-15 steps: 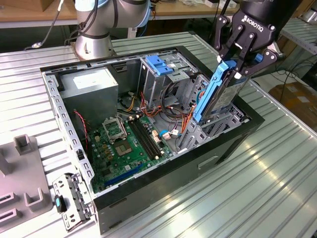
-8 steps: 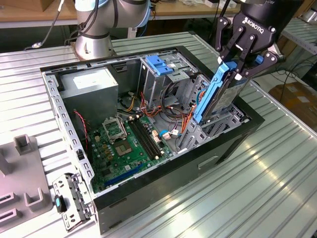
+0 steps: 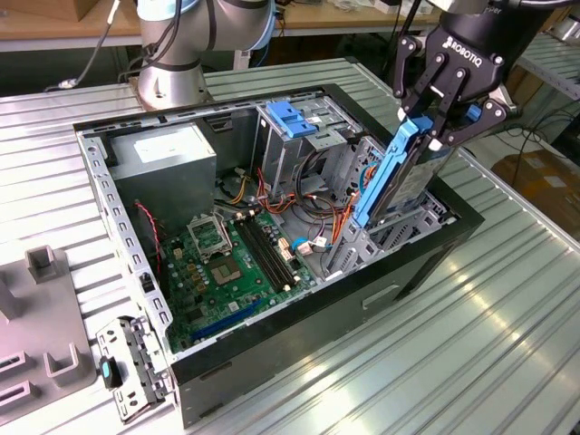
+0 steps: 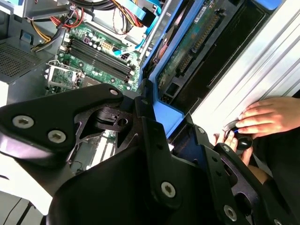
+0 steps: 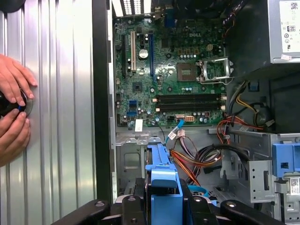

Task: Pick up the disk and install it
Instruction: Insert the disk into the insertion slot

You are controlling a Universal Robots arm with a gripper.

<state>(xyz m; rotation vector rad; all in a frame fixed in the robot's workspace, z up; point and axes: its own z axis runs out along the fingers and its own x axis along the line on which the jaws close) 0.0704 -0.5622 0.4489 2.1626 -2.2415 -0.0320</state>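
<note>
The disk, a dark drive with blue side rails, stands steeply tilted over the open computer case, at the exterior view's right. Its lower end reaches down into the bay beside the case's wall. My gripper is shut on the disk's upper end, one black finger on each side. The second wrist view shows the disk's green circuit-board face running away from the gripper. The first wrist view shows the disk's blue rail held in the gripper.
Inside the case lie the motherboard, a grey power-supply box, a drive cage with a blue top and loose orange cables. A person's hands rest on the ribbed table beside the case. A metal bracket lies near the case's front corner.
</note>
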